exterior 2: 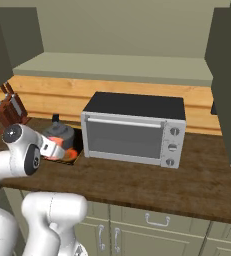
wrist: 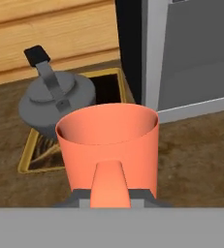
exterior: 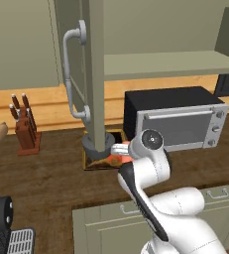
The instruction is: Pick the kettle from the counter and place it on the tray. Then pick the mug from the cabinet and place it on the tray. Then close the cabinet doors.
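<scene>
Orange-red mug (wrist: 107, 145); dark-grey kettle (wrist: 55, 104); gold-rimmed tray (wrist: 111, 80)

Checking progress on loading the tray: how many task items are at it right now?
2: the kettle sits on the tray; the mug is held by the gripper just beside it, near the microwave.

kettle (wrist: 55, 101) upright on tray (wrist: 36, 157) | orange mug (wrist: 108, 145) upright, beside kettle

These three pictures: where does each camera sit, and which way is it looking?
Left base view: behind the arm, to its left, looking forward and down at the counter; the arm rises lower right.
Right base view: behind, to its right, facing the microwave; arm lower left.
Hand view: on the hand, looking along the gripper holding the mug.
All three share the kettle on the tray.
</scene>
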